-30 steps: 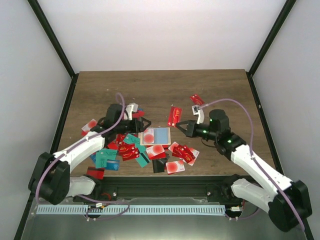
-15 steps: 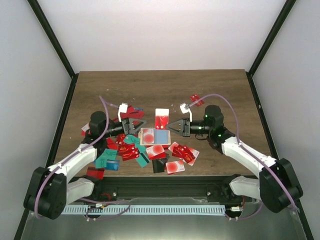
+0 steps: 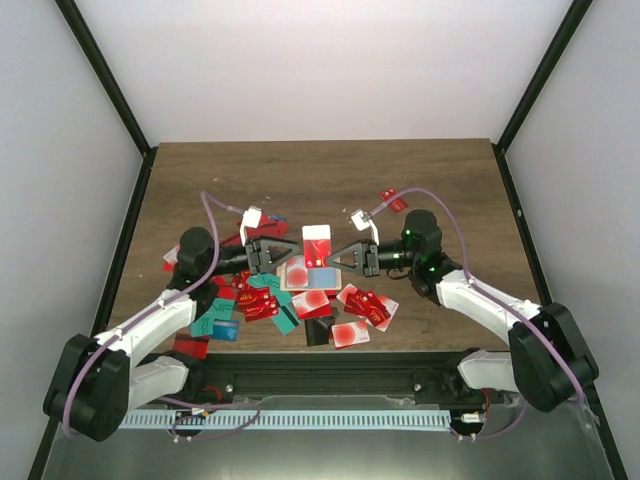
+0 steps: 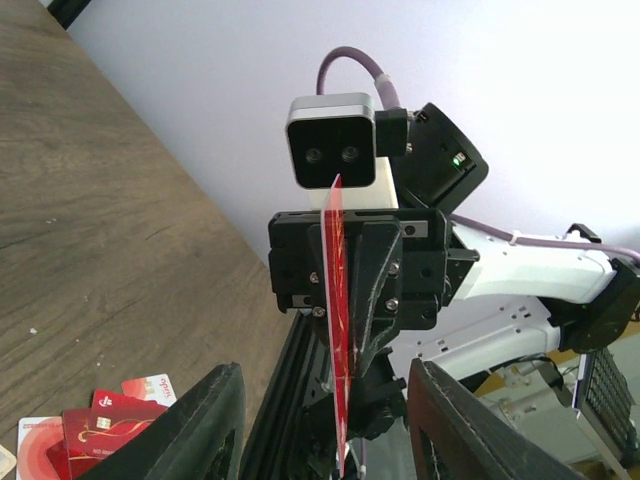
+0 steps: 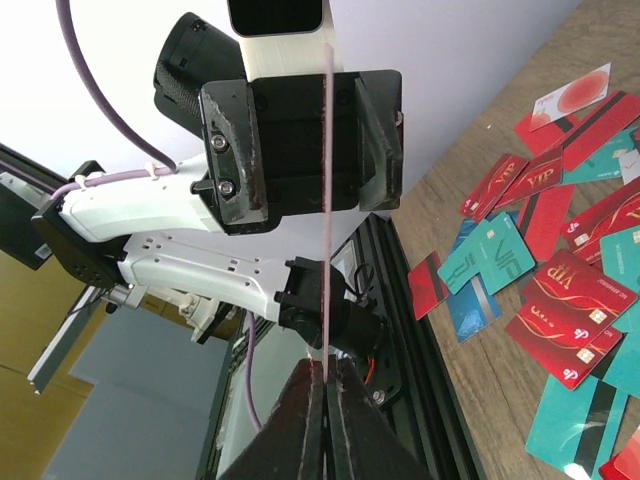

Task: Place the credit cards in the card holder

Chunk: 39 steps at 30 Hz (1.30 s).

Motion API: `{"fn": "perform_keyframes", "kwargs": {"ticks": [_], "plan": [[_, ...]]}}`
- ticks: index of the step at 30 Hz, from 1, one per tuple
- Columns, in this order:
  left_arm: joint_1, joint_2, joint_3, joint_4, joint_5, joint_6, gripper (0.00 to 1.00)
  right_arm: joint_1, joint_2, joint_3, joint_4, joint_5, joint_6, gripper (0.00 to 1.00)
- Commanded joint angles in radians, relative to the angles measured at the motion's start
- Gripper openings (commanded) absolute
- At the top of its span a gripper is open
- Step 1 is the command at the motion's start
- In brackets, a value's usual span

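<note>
card [image 3: 317,243]: white-and-red, held tilted, face up, seen at far edge of open card holder [image 3: 322,277] laid flat on worktop [image 3: 330,180] | right fingers [image 5: 303,420]: clamped on card | left fingers [image 4: 195,430]: set apart, either side of card | credit cards [image 3: 258,303]: scattered on worktop around card holder

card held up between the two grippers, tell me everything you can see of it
The card is a thin, stiff-looking plastic rectangle. From the top view it is white on its upper part and red below, with marks too small to read. It is held tilted in the air, face up, above the loose cards lying flat below. The right gripper is shut on one edge of it. The left gripper is open, with one jaw on each side of the card, neither touching it.
</note>
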Motion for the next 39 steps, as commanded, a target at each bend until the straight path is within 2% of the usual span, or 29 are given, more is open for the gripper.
{"fn": "perform_keyframes", "kwargs": {"ticks": [1, 14, 19, 20, 23, 26, 34, 39], "plan": [[-0.023, -0.005, 0.015, 0.037, 0.014, 0.010, 0.45, 0.019, 0.015, 0.016, 0.046, -0.031, 0.007, 0.01], [-0.057, 0.035, 0.031, 0.010, -0.006, 0.037, 0.25, 0.037, 0.034, 0.030, 0.053, -0.033, 0.002, 0.01], [-0.061, 0.045, 0.035, 0.007, -0.015, 0.039, 0.04, 0.038, 0.033, 0.034, 0.033, -0.025, -0.017, 0.01], [-0.061, 0.045, 0.034, -0.004, -0.027, 0.044, 0.04, 0.038, 0.032, 0.041, 0.006, -0.011, -0.034, 0.02], [-0.060, 0.046, 0.055, -0.162, -0.120, 0.121, 0.04, 0.032, 0.027, 0.074, -0.156, 0.075, -0.125, 0.26], [-0.054, 0.067, 0.072, -0.251, -0.191, 0.179, 0.04, 0.007, 0.024, 0.085, -0.270, 0.170, -0.183, 0.40], [-0.048, 0.187, 0.107, -0.370, -0.330, 0.222, 0.04, -0.027, 0.029, 0.087, -0.481, 0.466, -0.254, 0.44], [-0.046, 0.251, 0.124, -0.444, -0.402, 0.269, 0.04, -0.028, 0.099, 0.094, -0.526, 0.548, -0.264, 0.44]]}}
